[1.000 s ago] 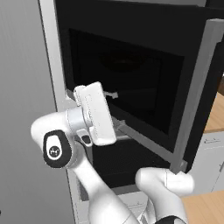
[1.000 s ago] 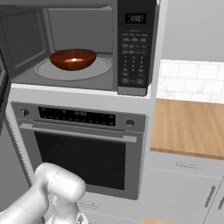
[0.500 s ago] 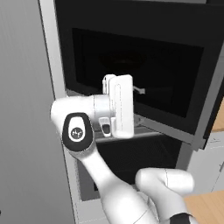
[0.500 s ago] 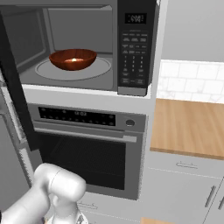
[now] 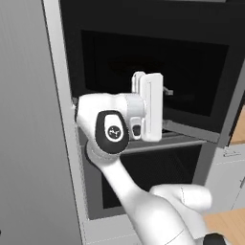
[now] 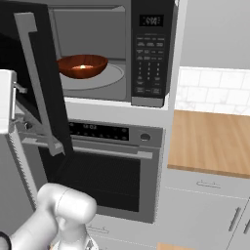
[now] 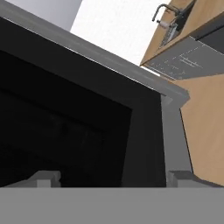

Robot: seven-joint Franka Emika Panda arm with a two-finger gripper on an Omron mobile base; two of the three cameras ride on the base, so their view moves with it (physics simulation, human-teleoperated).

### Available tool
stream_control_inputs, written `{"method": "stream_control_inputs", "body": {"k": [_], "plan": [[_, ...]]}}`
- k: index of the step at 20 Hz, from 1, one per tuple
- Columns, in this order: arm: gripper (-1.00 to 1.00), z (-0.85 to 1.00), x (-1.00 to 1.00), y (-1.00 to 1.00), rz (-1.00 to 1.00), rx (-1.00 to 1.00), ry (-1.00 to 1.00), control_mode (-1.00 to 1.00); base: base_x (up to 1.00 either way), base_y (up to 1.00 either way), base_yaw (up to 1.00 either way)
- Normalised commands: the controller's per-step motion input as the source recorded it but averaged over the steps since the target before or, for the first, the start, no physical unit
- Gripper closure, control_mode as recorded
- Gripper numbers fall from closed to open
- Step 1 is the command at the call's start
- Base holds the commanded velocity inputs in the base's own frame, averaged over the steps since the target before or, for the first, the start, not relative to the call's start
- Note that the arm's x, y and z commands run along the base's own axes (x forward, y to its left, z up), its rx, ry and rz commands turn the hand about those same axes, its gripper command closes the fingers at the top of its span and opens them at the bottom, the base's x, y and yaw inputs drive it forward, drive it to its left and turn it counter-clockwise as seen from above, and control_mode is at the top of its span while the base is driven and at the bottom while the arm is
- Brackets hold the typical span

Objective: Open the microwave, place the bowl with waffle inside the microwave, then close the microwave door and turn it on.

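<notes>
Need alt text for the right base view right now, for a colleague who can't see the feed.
The bowl with the waffle sits on the turntable inside the microwave, whose door stands partly open at left. Below is a silver oven; a wooden counter lies to the right.

Silver oven [image 6: 110, 161]; wood counter [image 6: 212, 141]; sink faucet [image 7: 162, 13].

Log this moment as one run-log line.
bowl: in microwave on turntable | door: partly open | tool: open, at door | oven: shut

The half-swung microwave door [image 6: 41, 83] blocks the cavity's left (right side open).
</notes>
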Motion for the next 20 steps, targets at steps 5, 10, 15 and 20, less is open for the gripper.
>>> {"method": "stream_control_inputs", "body": {"k": [5, 10, 15, 20], "plan": [[-1.0, 0.0, 0.26, -0.45, 0.34, 0.01, 0.0, -1.0, 0.0, 0.0, 0.0], [-1.0, 0.0, 0.2, -0.43, 0.38, 0.0, 0.0, -1.0, 0.0, 0.0, 0.0], [-1.0, 0.0, 0.12, -0.34, 0.35, 0.0, 0.03, -1.0, 0.0, 0.0, 0.0], [-1.0, 0.0, 0.2, -0.33, 0.37, 0.0, 0.06, -1.0, 0.0, 0.0, 0.0]]}}
